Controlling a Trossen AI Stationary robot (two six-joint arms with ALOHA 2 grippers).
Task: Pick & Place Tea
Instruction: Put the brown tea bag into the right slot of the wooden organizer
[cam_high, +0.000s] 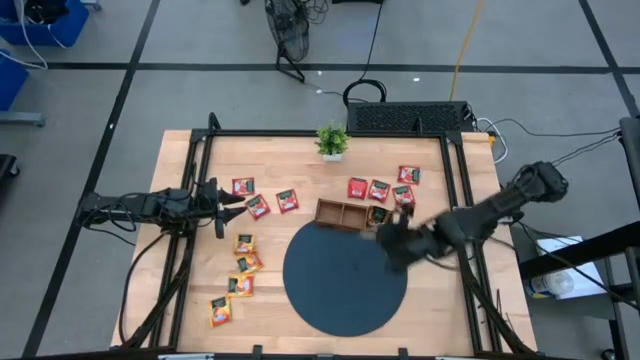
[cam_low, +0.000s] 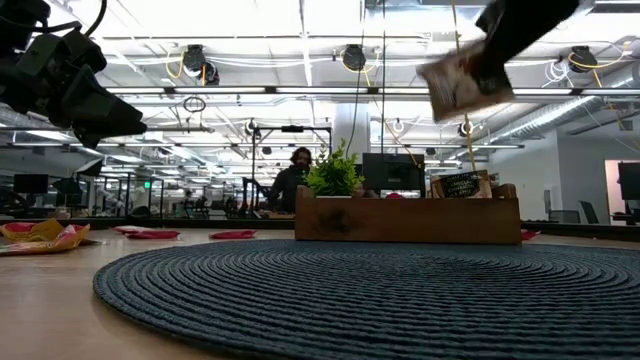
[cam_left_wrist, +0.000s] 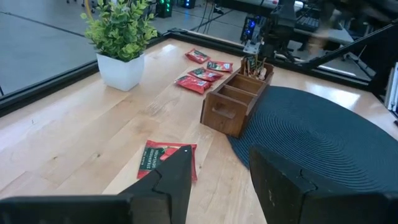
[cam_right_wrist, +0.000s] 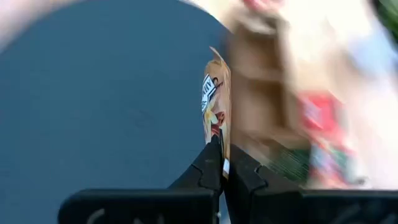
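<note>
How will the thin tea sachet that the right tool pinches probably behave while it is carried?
The thin tan-brown paper tea sachet stands edge-up from the shut right tool, so it is probably light. Held only at one edge, it may flex or swing. Its flat wrapper could slip.

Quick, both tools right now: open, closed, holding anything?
Left tool: open, empty, above a red tea sachet.
Right tool: shut on a tea sachet.

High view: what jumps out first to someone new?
The big dark round mat at the table's front centre, with the right pincer over its edge, shut on a tea sachet held on edge in the air. Behind the mat sits the wooden tray, with red sachets scattered beyond it. The left pincer waits open by more red sachets at the left, yellow-orange ones nearer the front.
</note>
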